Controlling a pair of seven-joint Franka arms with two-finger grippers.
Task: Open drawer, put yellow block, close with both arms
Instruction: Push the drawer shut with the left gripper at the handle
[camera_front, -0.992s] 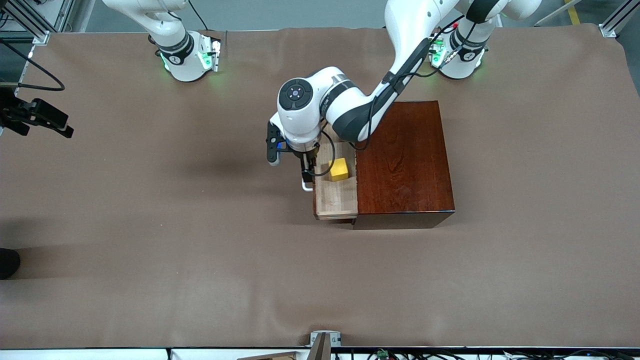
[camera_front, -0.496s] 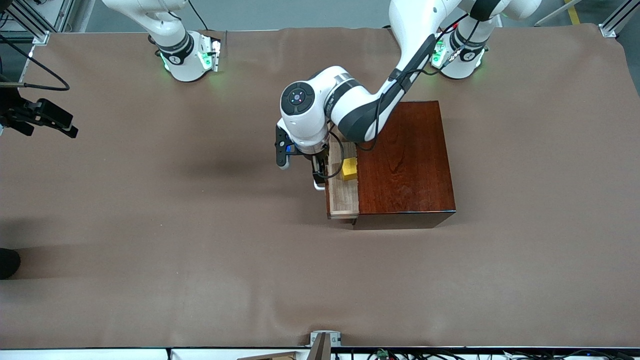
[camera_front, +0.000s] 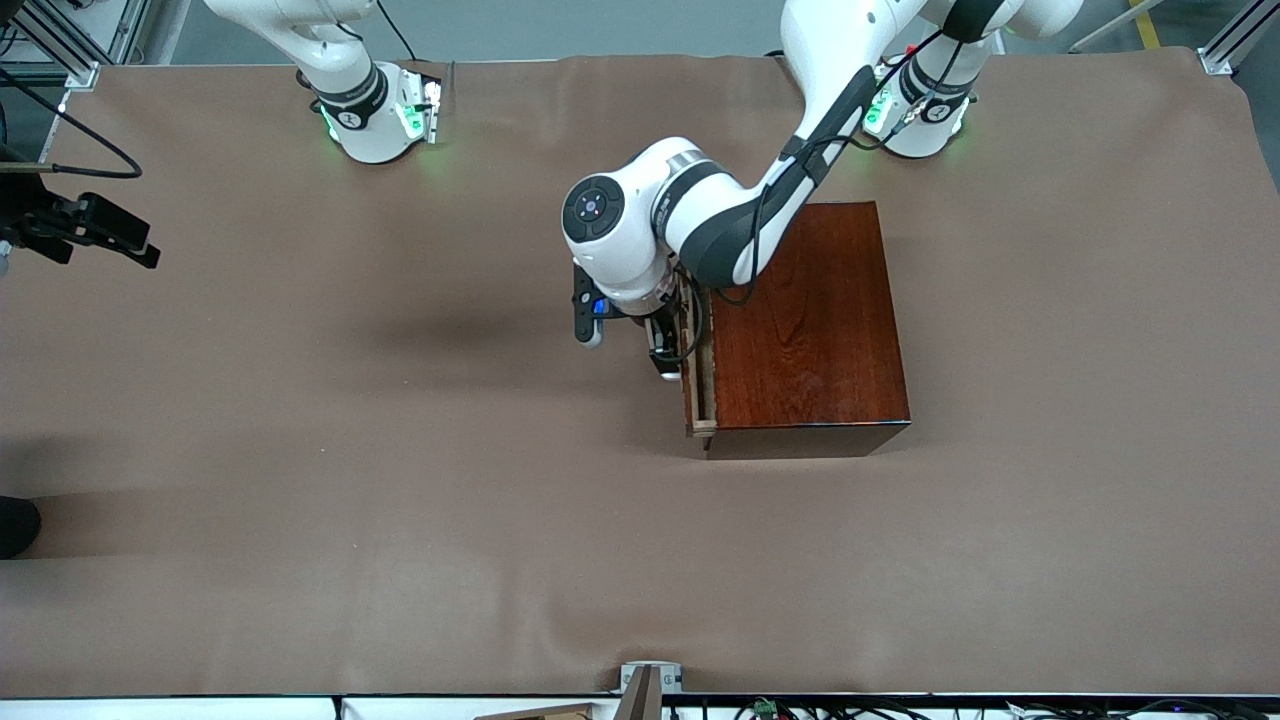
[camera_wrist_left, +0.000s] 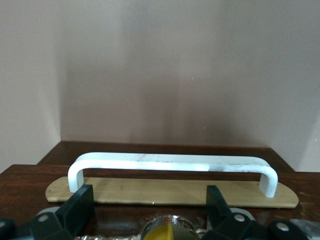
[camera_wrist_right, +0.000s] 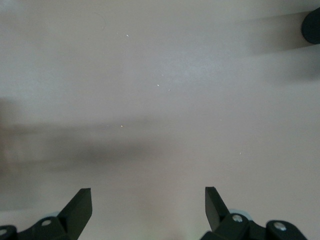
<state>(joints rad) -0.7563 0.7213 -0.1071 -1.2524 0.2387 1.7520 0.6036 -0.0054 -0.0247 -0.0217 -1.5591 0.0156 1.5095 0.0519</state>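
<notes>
**Front view: drawer almost shut, left gripper at the handle**

Reaching in from the base at the left arm's end of the table: left arm (camera_front: 700, 210), elbow bent above the mahogany box (camera_front: 810, 320), wrist turned down over the drawer front. Left gripper (camera_wrist_left: 150, 195) low against the drawer (camera_front: 697, 400), fingers (camera_wrist_left: 80, 205) spread wide in the left wrist view, one toward each end of the white bar handle (camera_wrist_left: 170, 162), clamped on nothing. Whether touching the front, impossible to tell.

Waiting off toward its own end of the table: right arm (camera_front: 340, 70). Right gripper (camera_wrist_right: 147, 192) held above bare cover, fingers apart, holding nothing.

Pushed nearly all the way into the box, with only a thin strip of pale wooden tray showing between the dark reddish front and the box edge. Glossy red-brown grain on the box top. Tan backing plate (camera_wrist_left: 170, 192) behind the handle, flat on the dark front. Yellow block out of sight in the front view, presumably hidden inside; not confirmable.

Underneath, a brown table cover (camera_front: 400, 500), matte, faintly rippled toward the front camera. Green lights at both arm bases. Aluminium framing (camera_front: 1235, 40) at the table corners.
</notes>
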